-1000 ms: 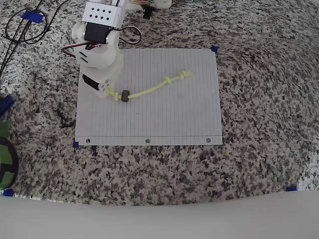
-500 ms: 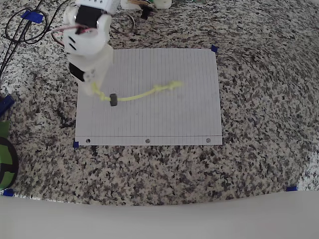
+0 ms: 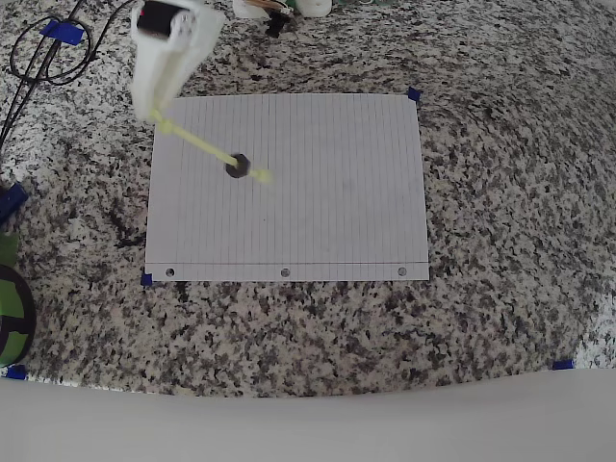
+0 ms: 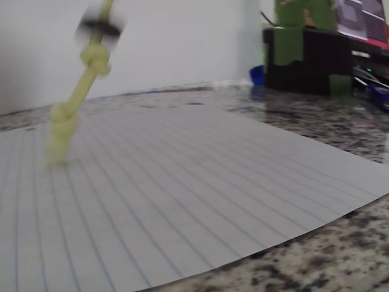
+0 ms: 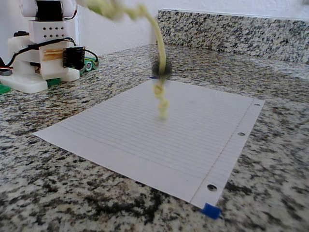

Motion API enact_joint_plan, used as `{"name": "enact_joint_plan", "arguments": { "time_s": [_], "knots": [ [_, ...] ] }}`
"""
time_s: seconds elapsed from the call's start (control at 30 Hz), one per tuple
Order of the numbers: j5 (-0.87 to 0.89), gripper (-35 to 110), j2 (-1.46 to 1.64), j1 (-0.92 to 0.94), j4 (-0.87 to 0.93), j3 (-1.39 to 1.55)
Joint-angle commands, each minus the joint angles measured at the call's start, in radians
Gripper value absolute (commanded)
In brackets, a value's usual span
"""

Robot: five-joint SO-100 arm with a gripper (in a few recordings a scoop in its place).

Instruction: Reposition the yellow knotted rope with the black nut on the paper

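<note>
pale yellow-green cord, the yellow knotted rope [image 3: 205,146], now hangs in the air from the white tool [image 3: 164,60], where a second ago it lay in a shallow curve across the paper [image 3: 327,221]. the tool has risen and swung toward the paper's upper left corner in the overhead view, and it pinches the rope's upper end; its fingers are too blurred to make out singly. the black nut [image 3: 238,166] has slid down the cord and sits just above the lower knots. in the fixed view the rope [image 5: 159,72] drops from the top of the frame, the nut [image 5: 161,67] a dark blurred ring on it, the knotted end dangling over the paper [image 5: 183,140]; whether the tip touches the sheet i cannot tell. in the wrist view two lumpy knots of the rope [image 4: 73,103] show below the nut [image 4: 100,25]. the paper [image 4: 200,201] is thin, white, flat and grey-ruled, with three punched holes along one edge. the worktop [image 3: 500,212] is speckled grey and black granite, glossy.
</note>
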Motion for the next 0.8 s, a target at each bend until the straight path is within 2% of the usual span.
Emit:
{"name": "enact_joint_plan", "arguments": {
  "time_s": [0.0,0.33,0.6,0.7,0.77],
  "knots": [
    [0.012,0,0.219,0.058,-0.046,0.035],
    [0.043,0,0.379,0.126,-0.087,0.097],
    [0.100,0,0.284,0.238,-0.121,0.222],
    [0.141,0,0.299,0.224,-0.138,0.222],
    [0.230,0,0.316,0.170,-0.127,0.222]
  ]
}}
